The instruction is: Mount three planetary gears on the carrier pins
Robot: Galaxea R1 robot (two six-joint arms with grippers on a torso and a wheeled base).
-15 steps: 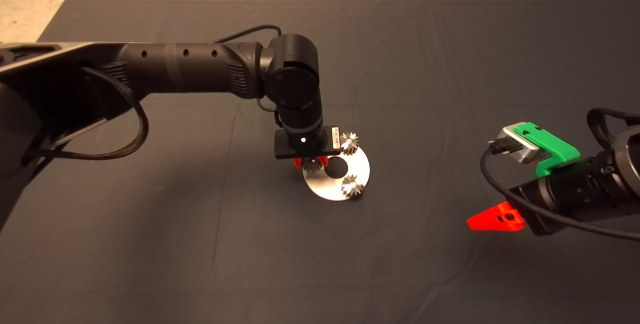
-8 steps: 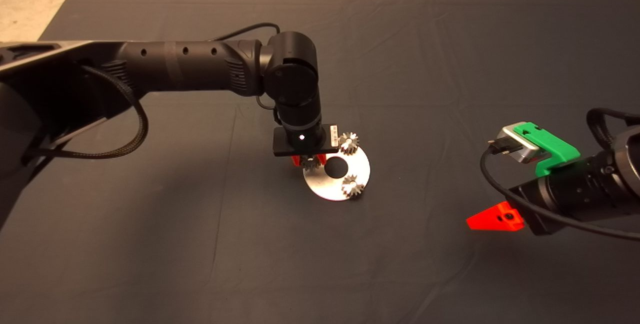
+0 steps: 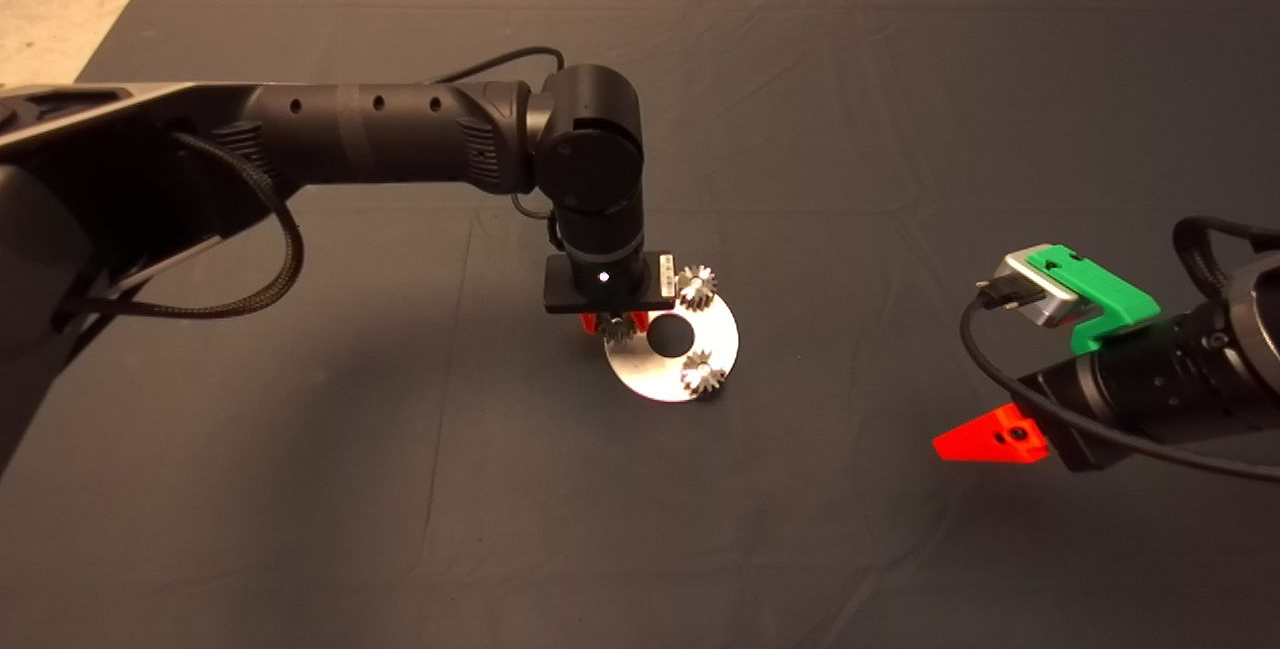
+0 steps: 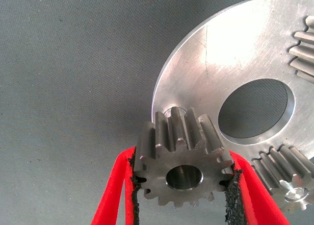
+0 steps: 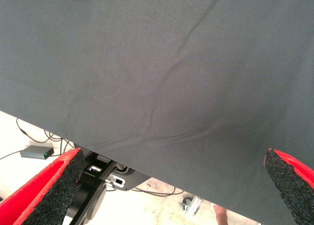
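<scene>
There are three planetary gears and one round silver disc (image 3: pixel 660 374) with a big hole in its middle. The disc lies flat near the middle of the dark mat (image 3: pixel 900 129).

Two of the gears already sit on the disc. One gear (image 3: pixel 697 286) is at the disc's far edge, and another gear (image 3: pixel 704 373) is at its near edge, toward the right. A small silver pin tip shows in the middle of each.

The third gear (image 4: pixel 181 167) is pinched tight between the two red fingers (image 4: pixel 115 190) of the left gripper (image 4: pixel 180 186). This gear is held over the left edge of the disc, with its hole facing the wrist camera. A short silver carrier pin (image 4: pixel 172 110) stands on the disc just behind it.

The left arm reaches in from the mat's left side, bends at the wrist and points straight down at the disc.

The right gripper (image 5: pixel 171 190) waits near the mat's right edge, well apart from the disc. Its fingers are spread wide and hold nothing.
</scene>
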